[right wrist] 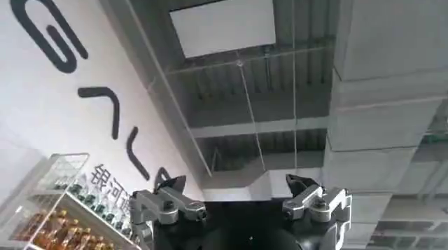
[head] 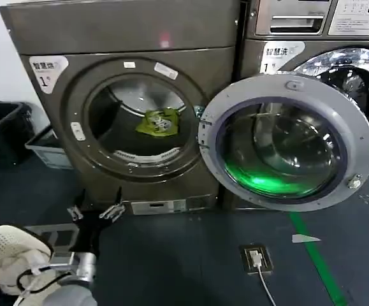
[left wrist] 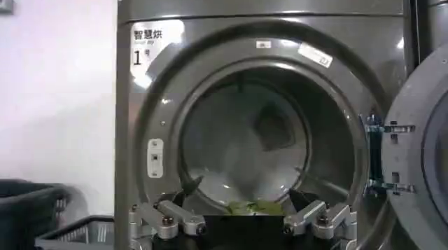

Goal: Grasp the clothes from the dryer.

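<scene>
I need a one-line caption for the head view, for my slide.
Open left gripper waits low before the dryer, door swung open, the yellow-green clothes lying inside the drum.

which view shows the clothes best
The head view: the clothes lie in full sight on the drum floor inside the open dryer. The left wrist view catches a thin green edge above the open left gripper. The right wrist view faces the ceiling.

Yellow-green clothes [head: 158,122] with white and dark print lie in the bronze-grey dryer [head: 133,38], marked by a white "1" sticker [head: 47,70] and red light [head: 165,42]. A green stripe [head: 318,261] crosses the dark floor [head: 184,255].
</scene>
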Tool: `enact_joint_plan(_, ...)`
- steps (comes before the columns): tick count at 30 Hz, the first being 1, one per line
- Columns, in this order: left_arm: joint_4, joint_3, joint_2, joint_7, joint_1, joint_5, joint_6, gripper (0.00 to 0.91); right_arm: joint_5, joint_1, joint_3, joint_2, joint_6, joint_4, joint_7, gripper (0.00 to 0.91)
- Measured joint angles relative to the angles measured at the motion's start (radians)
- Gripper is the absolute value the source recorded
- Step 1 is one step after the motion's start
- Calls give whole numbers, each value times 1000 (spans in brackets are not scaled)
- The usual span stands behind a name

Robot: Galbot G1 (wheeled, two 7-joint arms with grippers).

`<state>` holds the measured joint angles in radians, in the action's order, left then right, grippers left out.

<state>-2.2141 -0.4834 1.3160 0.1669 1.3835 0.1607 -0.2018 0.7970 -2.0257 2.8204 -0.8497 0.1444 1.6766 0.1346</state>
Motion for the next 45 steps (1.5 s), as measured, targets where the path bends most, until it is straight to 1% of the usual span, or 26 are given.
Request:
enact_joint_plan(24, -3, 3, 3, -3, -13, 3, -1, 907, 33, -13, 9, -5, -63, -2, 19, 907)
enact_joint_plan(45, -6, 3, 2, -5, -16, 5, -4, 907, 35, -18, 15, -6, -70, -14, 23, 907)
